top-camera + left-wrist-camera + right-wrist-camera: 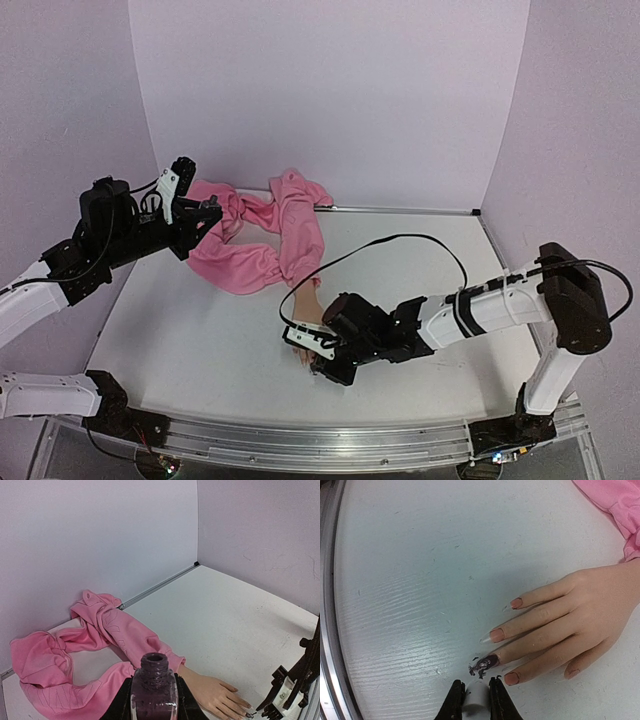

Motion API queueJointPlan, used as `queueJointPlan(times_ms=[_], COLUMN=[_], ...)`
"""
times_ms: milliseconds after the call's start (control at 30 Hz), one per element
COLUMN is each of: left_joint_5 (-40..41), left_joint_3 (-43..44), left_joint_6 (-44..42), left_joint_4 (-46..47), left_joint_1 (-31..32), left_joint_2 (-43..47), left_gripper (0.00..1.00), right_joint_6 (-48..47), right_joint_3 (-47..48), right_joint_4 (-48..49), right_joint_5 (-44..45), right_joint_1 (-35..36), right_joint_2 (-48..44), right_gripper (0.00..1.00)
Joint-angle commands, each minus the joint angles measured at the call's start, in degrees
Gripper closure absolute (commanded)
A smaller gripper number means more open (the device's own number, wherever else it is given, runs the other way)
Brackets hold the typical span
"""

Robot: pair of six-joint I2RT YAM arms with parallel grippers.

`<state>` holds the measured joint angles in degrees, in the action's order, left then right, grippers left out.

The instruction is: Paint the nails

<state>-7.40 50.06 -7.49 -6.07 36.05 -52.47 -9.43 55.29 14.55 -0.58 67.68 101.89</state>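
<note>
The mannequin hand lies palm down, its wrist in a pink sleeve. One nail is dark with purple polish smeared past its tip. The other nails, such as the one beside it, are skin-toned. My right gripper is shut on a white brush cap, just in front of the dark nail. In the top view the right gripper sits at the fingertips of the hand. My left gripper is shut on an open purple polish bottle, held up at the back left.
The pink cloth lies bunched along the back wall. Small polish flecks mark the white table. A metal rail runs along the near table edge. The right arm's cable loops over the table.
</note>
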Motion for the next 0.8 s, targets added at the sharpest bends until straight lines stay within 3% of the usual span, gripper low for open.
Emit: queueJointPlan(times_ms=[0, 767], left_joint_5=[-0.2, -0.4], left_joint_3=[0.1, 0.6], left_joint_6=[0.3, 0.3], left_joint_4=[2.9, 2.9], left_joint_1=[-0.1, -0.1], left_joint_2=[1.1, 0.7], left_gripper=[1.0, 1.0], right_joint_6=[-0.5, -1.6], right_joint_3=[-0.8, 2.1], right_joint_4=[-0.9, 2.1], right_joint_5=[0.6, 1.1], right_joint_1=[0.6, 0.6], right_joint_2=[-3.3, -0.5], right_gripper=[1.0, 1.0])
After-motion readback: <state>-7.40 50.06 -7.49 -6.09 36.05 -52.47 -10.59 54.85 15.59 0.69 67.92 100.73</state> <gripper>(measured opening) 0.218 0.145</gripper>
